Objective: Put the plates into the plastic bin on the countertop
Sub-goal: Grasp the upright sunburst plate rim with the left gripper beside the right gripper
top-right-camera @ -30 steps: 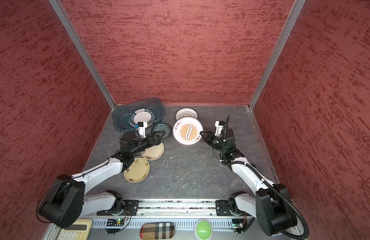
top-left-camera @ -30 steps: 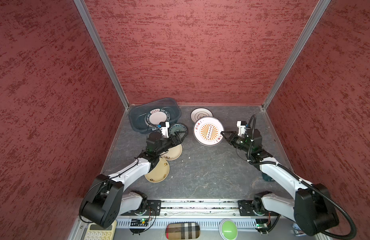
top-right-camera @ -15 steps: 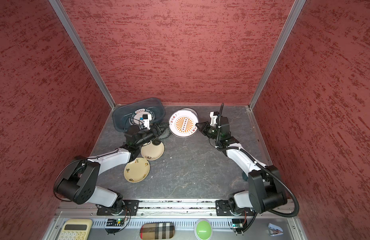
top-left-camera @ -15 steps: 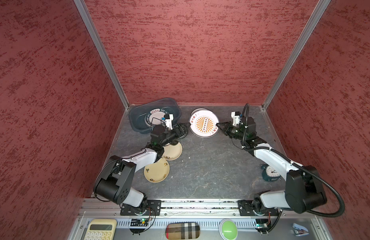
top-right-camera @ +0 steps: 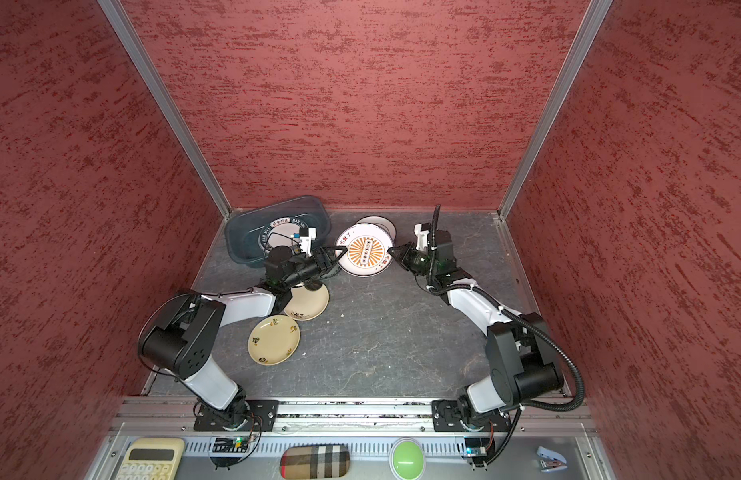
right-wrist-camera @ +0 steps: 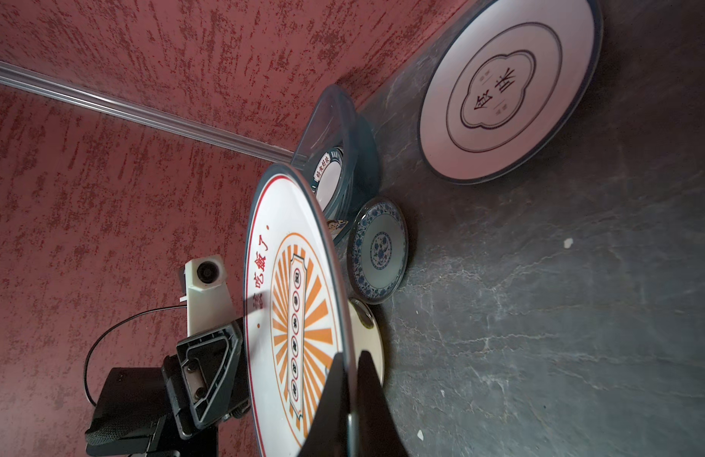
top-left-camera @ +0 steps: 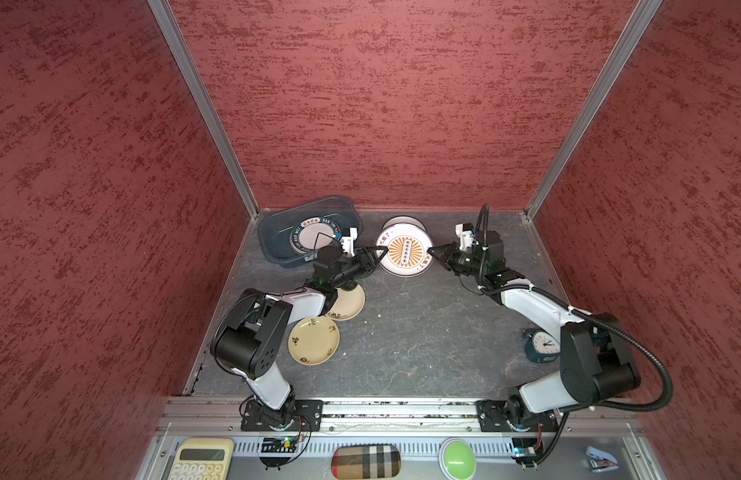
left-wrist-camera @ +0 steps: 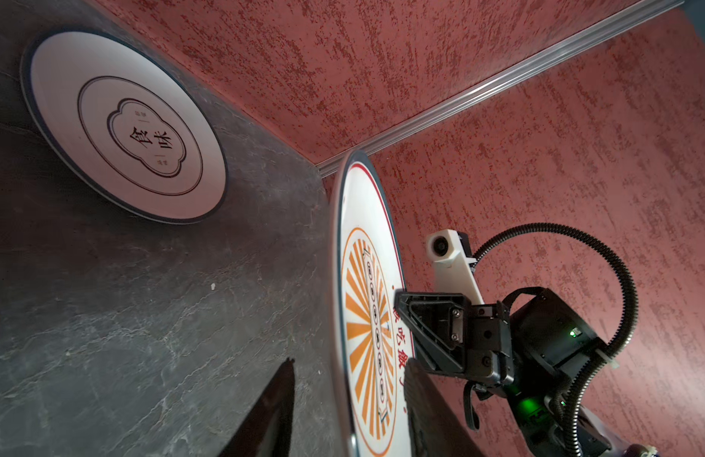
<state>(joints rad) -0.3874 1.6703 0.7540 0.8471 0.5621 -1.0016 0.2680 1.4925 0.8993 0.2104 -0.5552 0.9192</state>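
Contents: plastic bin (top-left-camera: 273,249) on countertop (top-left-camera: 423,332) holds one teal-rimmed plate (top-left-camera: 312,237). Five plates lie outside it: two cream plates (top-left-camera: 313,340) (top-left-camera: 350,303), one white plate (left-wrist-camera: 125,130) and one teal-patterned plate (right-wrist-camera: 378,249) on the countertop, and the sunburst plate (top-left-camera: 404,251) held clear of it. Right gripper (top-left-camera: 433,251) is clamped on the sunburst plate's rim. Left gripper (top-left-camera: 381,252) has its jaws apart, astride the opposite rim.

Top views bright, even overhead light, soft shadows on bench (top-left-camera: 423,332). Wrist views dimmer, wide-angle stretch at edges, nearest foreground dark and blurred.

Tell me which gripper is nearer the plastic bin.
Left. The left gripper straddles the orange sunburst plate's rim beside the plastic bin; the right gripper pinches that plate's opposite rim, farther away.
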